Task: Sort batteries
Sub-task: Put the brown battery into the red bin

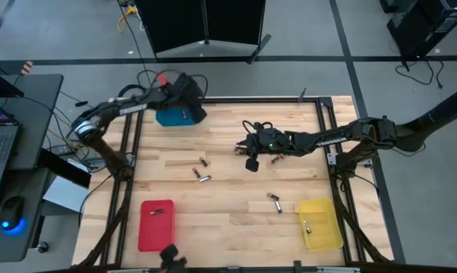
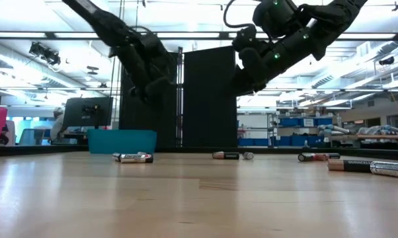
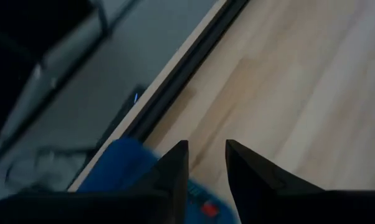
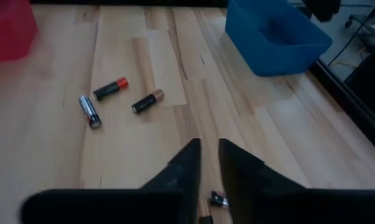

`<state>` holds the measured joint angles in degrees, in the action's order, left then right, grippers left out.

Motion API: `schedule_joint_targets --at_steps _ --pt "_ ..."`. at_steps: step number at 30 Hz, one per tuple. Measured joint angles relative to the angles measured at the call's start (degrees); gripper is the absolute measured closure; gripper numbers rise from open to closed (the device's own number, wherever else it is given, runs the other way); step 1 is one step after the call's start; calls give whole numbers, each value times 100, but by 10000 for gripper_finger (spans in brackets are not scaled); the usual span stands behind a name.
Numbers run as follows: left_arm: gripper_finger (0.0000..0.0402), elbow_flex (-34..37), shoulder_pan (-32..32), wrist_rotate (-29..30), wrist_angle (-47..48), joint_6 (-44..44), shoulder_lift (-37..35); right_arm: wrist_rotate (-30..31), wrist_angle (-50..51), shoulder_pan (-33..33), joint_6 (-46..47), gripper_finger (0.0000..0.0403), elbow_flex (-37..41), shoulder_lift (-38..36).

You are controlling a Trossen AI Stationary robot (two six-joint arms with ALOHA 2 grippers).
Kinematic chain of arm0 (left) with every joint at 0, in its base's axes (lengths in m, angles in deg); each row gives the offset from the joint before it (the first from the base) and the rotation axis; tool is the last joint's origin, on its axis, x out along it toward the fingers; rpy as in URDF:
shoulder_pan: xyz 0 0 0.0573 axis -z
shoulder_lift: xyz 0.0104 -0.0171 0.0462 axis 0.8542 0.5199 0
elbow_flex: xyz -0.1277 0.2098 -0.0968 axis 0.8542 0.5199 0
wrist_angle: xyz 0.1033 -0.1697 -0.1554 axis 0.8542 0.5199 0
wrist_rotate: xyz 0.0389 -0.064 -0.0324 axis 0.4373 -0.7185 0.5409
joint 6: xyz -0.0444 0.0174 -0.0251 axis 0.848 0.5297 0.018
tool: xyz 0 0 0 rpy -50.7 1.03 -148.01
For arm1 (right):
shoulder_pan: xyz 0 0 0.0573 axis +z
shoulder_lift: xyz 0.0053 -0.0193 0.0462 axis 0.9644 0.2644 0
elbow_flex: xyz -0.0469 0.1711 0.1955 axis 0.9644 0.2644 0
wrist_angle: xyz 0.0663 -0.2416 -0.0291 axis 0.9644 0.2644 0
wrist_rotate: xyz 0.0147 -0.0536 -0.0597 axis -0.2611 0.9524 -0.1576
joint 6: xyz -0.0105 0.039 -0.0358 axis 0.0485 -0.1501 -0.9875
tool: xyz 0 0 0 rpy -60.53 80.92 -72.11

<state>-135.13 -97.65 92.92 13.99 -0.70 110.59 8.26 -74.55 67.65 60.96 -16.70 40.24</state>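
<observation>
Table [image 1: 228,182]: wooden top, carries three trays and scattered batteries
Left arm: reaches over the blue tray [image 1: 175,117] at the far left; left gripper [image 3: 206,163] fingers slightly apart, holding nothing
Right arm: stretched toward table centre; right gripper [image 4: 209,163] raised, fingers nearly together, empty
Red tray [image 1: 156,224]: near left, one cell inside
Yellow tray [image 1: 319,224]: near right, one cell inside
Batteries [image 1: 202,176]: lying flat, long axes in mixed directions; three left of centre, two [image 1: 275,202] near the yellow tray
</observation>
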Motion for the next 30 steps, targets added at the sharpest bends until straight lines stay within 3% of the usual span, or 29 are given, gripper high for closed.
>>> schedule_joint_targets --at_steps 3,5,10,22,30 --pt "291 743 388 -7 -957 3 -505 -2 40 -4 0 387 0 0" --pt "291 1154 648 -22 -1480 3 -795 -2 79 -4 0 393 0 0" --pt "291 2044 1337 -50 -2606 56 -1272 -7 281 -1 316 371 -2 0" --pt "291 3829 2561 -337 -6262 344 -1337 -52 2025 -26 1244 362 -4 0" --pt "291 4157 2817 -338 -6662 451 -1337 -63 4221 -25 1603 320 -472 0"
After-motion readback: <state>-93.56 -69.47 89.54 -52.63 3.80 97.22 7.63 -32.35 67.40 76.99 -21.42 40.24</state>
